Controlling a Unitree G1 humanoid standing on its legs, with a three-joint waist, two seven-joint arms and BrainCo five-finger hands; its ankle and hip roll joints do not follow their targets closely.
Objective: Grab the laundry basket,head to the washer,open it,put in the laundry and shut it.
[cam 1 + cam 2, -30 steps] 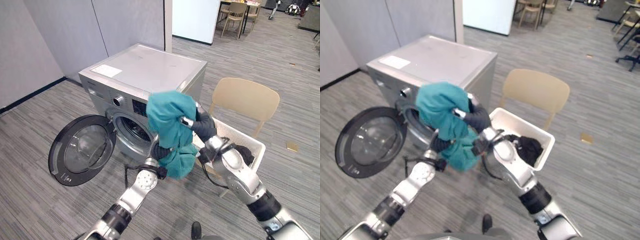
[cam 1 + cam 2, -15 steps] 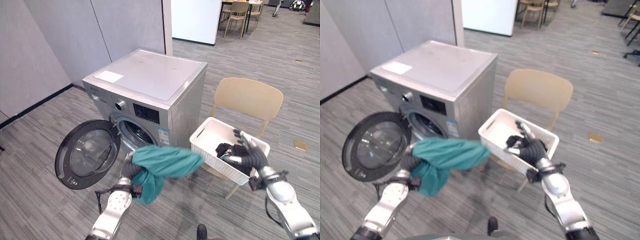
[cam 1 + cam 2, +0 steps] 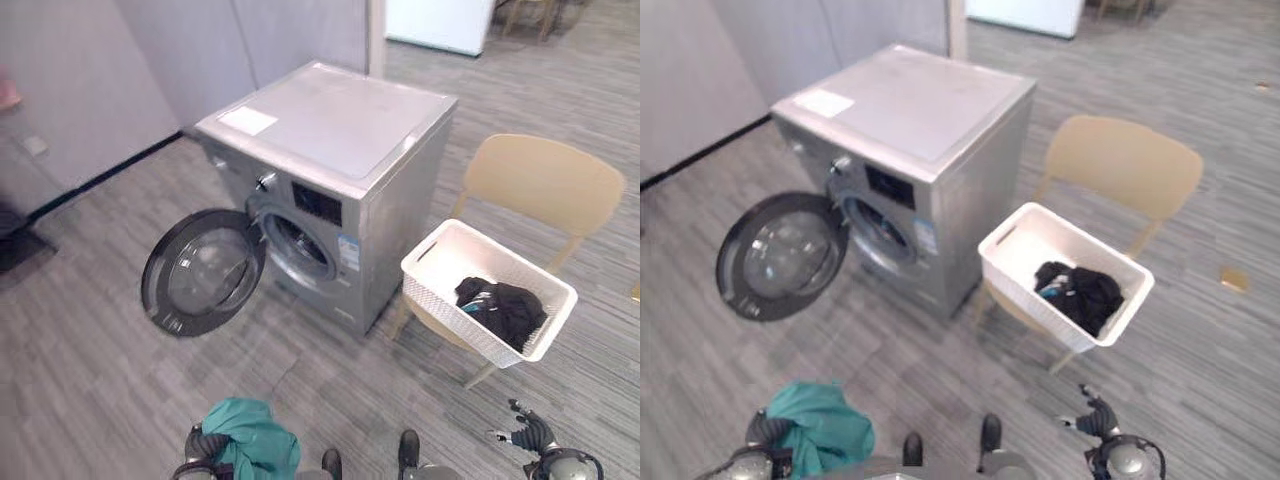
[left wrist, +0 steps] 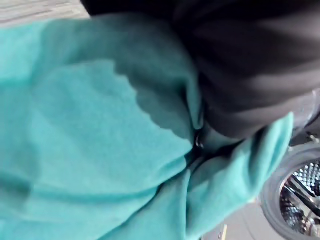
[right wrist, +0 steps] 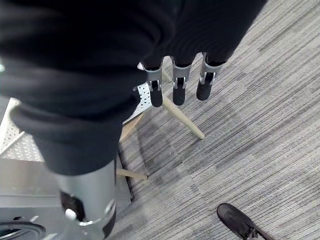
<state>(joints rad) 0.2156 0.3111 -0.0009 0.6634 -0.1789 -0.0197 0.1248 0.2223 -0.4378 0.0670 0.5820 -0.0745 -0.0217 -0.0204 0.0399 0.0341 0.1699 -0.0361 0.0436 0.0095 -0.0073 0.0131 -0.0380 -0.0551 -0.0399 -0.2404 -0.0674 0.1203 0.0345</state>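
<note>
The silver washer (image 3: 340,130) stands in the middle with its round door (image 3: 203,272) swung open to the left and the drum opening (image 3: 300,245) dark. A white laundry basket (image 3: 440,300) rests on a tan chair (image 3: 545,180) to the washer's right, with dark clothes (image 3: 503,305) inside. My left hand (image 3: 198,443) is low at the near left edge, shut on a bunched teal garment (image 3: 255,445), which also covers the hand in the left wrist view (image 4: 90,140). My right hand (image 3: 528,432) hangs low at the near right, its fingers (image 5: 179,90) relaxed and holding nothing.
Grey wall panels run behind the washer. Grey plank-pattern floor (image 3: 90,380) spreads in front of the door and between me and the basket. In the right wrist view a chair leg (image 5: 182,120) and the basket's corner (image 5: 145,97) lie just past the fingers.
Both arms have dropped to the bottom of the picture. The left hand brought the teal garment down with it; the right hand drew back from the basket. The camera has shifted too.
</note>
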